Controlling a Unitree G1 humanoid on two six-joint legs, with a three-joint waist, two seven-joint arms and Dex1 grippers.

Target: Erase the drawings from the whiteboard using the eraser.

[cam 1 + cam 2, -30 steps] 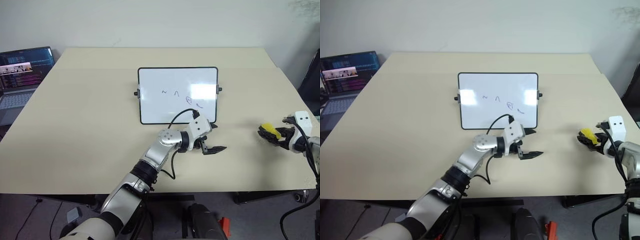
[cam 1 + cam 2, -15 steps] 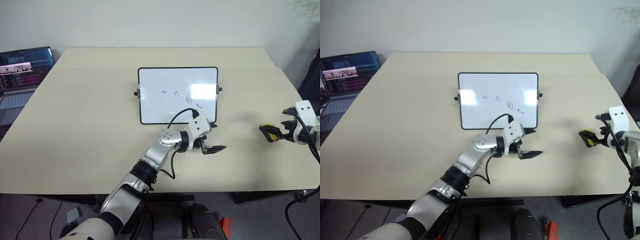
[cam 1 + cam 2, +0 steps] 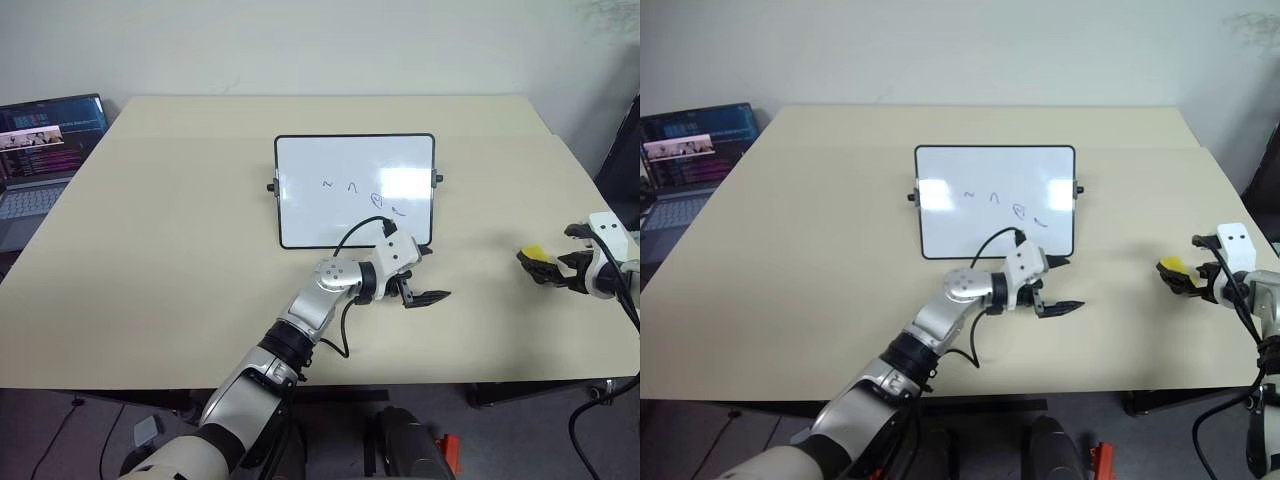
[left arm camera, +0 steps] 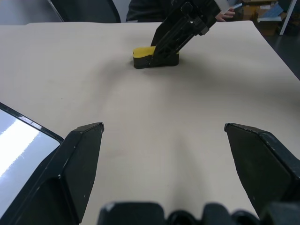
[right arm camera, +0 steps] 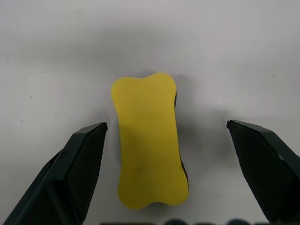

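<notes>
The whiteboard (image 3: pixel 355 190) stands propped at the table's middle, with the drawings (image 3: pixel 362 188), small blue squiggles, in a short row on it. Far to the right the yellow eraser (image 3: pixel 535 256) lies flat on the table, dark side down. My right gripper (image 3: pixel 553 268) is open and straddles the eraser (image 5: pixel 149 140), one finger (image 5: pixel 79 164) on each side and clear of it. Just in front of the board's lower right corner, my left gripper (image 3: pixel 428 275) hovers open and empty, pointing right toward the eraser (image 4: pixel 143 52).
An open laptop (image 3: pixel 45 150) sits beside the beige table (image 3: pixel 180 250) at the far left. A dark chair (image 3: pixel 622 150) stands past the table's right edge. Bare tabletop runs between the board and the eraser.
My right wrist has tipped slightly over the eraser, staying open around it. The eraser, the board and my left arm have not moved.
</notes>
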